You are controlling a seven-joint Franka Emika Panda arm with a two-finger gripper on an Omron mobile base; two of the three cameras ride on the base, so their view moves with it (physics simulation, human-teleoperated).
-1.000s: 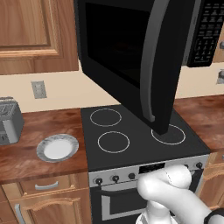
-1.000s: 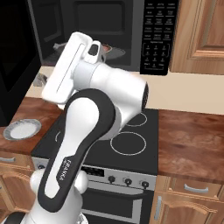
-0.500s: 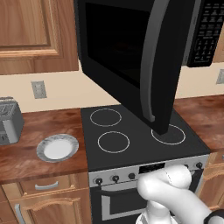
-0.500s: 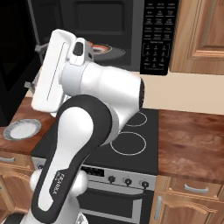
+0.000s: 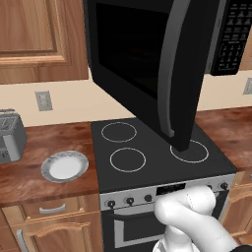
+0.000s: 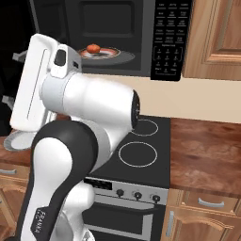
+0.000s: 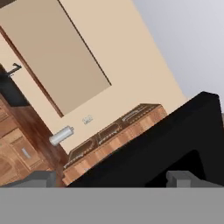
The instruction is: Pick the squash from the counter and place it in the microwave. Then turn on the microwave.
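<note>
The squash (image 6: 94,48) is seen on the round tray inside the microwave (image 6: 117,35), whose door is swung wide. The gripper (image 7: 111,178) is spread apart with nothing held, away from the squash.

Counts of things in the kitchen

One microwave (image 5: 147,59) hangs with its door swung open; inside it one squash (image 6: 94,48) sits on one turntable plate (image 6: 106,55). One black stovetop (image 5: 157,152) shows four rings, and one oven (image 5: 133,221) below it carries a row of knobs, five by the left base view. One grey-rimmed plate (image 5: 64,166) and one toaster (image 5: 10,135) stand on the left counter (image 5: 29,177). One wall outlet (image 5: 43,100) shows at far left.
</note>
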